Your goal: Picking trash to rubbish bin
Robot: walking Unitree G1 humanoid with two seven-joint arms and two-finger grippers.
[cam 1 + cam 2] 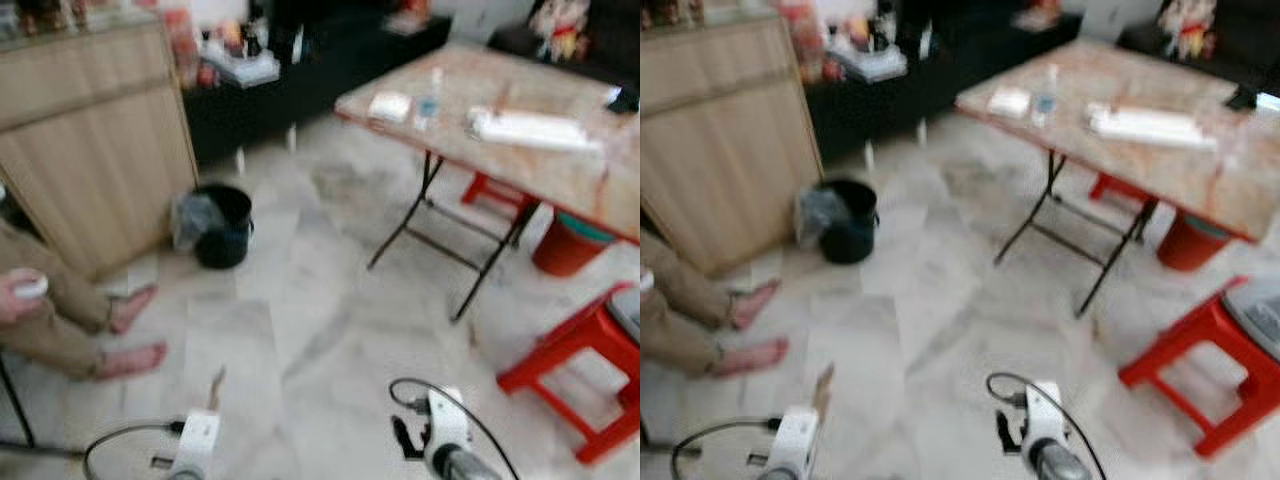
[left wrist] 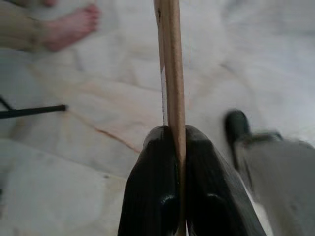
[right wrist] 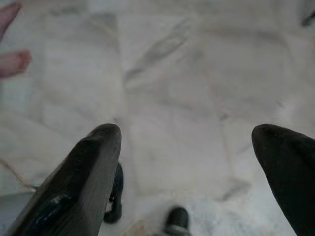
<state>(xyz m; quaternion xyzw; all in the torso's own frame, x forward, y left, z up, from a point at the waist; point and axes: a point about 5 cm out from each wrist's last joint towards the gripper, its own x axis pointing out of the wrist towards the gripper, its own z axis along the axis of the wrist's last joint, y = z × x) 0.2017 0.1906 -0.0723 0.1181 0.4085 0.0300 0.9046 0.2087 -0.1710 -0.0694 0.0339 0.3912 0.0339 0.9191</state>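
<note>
My left gripper is shut on a thin, flat brown strip of trash, which sticks out edge-on past the fingertips. In the left eye view the strip rises from the left wrist near the bottom edge, over the marble floor. The rubbish bin is a black bucket with a grey plastic bag on its left side, standing on the floor ahead and to the left, beside a wooden cabinet. My right gripper is open, with only bare floor between its fingers.
A person sits at the left, bare feet on the floor near the bin. The wooden cabinet stands behind them. A folding table fills the right, with red stools and an orange bucket around it.
</note>
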